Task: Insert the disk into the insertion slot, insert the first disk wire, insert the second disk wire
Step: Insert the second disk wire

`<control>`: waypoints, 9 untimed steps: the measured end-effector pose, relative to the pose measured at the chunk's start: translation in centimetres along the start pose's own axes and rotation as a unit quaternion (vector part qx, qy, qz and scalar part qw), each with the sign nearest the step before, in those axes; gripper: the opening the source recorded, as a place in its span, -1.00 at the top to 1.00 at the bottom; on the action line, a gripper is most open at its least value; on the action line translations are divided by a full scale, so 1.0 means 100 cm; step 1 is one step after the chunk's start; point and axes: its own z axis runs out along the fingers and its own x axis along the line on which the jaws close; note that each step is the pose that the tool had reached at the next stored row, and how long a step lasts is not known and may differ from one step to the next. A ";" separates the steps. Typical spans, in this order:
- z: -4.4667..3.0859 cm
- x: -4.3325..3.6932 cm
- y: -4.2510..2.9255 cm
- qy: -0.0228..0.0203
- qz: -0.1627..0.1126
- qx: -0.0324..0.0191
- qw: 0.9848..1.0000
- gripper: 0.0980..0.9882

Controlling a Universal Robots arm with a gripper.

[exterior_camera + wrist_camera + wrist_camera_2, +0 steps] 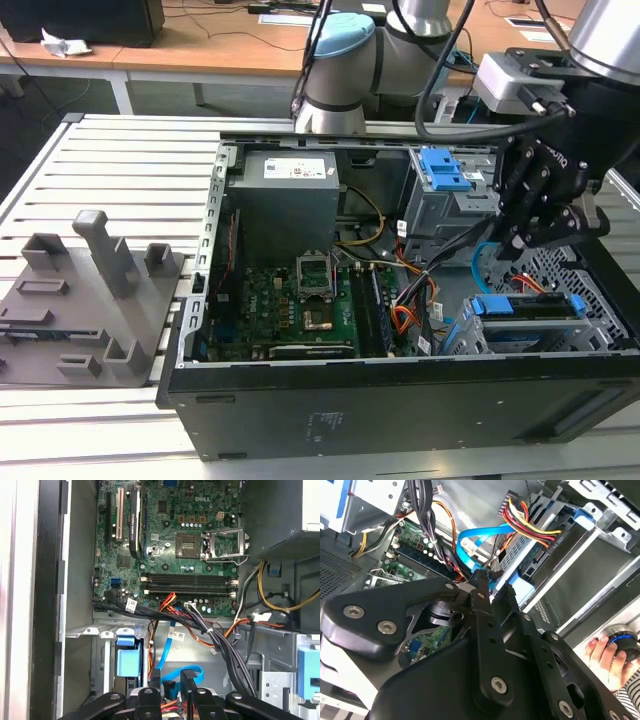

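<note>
Gripper (516,250), its grip impossible to tell, hung just above the disk (525,308) lying in the insertion slot (458,335) at the exterior view's right. The first disk wire (530,285) and a blue cable (482,535) crowded beneath it, with a wire bundle (532,525) near.

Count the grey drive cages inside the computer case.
2. The taller cage, bearing a blue latch, stands toward the case's far side. The insertion slot, a lower cage, sits nearer the camera at the exterior view's right. The arm may hide others.
</note>
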 end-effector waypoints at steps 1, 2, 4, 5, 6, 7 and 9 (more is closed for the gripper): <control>0.0002 0.0000 0.0000 0.000 -0.004 0.000 1.000 0.54; 0.0002 0.0000 0.0001 0.000 -0.005 0.000 1.000 0.54; 0.0003 0.0001 0.0002 0.000 -0.005 0.000 1.000 0.54; 0.0004 0.0001 0.0002 0.000 -0.005 0.000 1.000 0.54; 0.0004 0.0000 0.0002 0.000 -0.005 0.000 1.000 0.54; 0.0004 0.0001 0.0001 0.000 -0.005 0.000 1.000 0.86; 0.0004 0.0000 0.0002 0.000 -0.006 0.000 1.000 0.86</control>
